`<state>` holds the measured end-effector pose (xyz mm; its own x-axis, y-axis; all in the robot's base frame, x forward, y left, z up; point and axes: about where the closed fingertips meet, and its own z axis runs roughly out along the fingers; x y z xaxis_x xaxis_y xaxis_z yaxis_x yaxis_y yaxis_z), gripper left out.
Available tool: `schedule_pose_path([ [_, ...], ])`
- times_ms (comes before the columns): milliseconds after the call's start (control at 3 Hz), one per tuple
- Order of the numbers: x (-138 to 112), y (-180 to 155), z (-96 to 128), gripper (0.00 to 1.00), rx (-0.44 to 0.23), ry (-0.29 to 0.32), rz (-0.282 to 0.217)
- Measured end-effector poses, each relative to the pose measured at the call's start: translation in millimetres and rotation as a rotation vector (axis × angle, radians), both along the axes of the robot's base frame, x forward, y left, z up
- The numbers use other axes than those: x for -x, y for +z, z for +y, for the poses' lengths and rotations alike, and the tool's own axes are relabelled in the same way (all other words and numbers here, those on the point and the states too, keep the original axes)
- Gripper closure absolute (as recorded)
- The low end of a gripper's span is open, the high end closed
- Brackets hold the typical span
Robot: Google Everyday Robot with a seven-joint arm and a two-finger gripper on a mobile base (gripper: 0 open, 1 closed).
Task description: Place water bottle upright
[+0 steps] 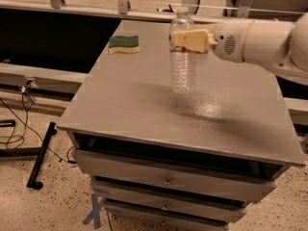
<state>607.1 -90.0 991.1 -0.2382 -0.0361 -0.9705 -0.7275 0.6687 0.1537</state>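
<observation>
The water bottle (183,71) is straight up near the middle of the gray table (144,109), cap on top, though I can't tell if its base actually touches. The gripper (177,38) from the right is clamped round its shoulder, mostly covering the label; the sponge (123,44) sits far back-left.

The small clear ribbed plastic water bottle (183,70) with a white cap stands upright over the grey bench's (139,105) middle, with the cream claw (180,40) clasped around its shoulder.
</observation>
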Motion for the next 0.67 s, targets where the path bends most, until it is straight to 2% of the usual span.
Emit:
schedule_pose_path([
  [333,18.0,20.8,-5.2,1.0,-0.002,0.007,-0.077],
  [667,21.7,11.8,-8.7,1.0,-0.039,0.01,-0.067],
])
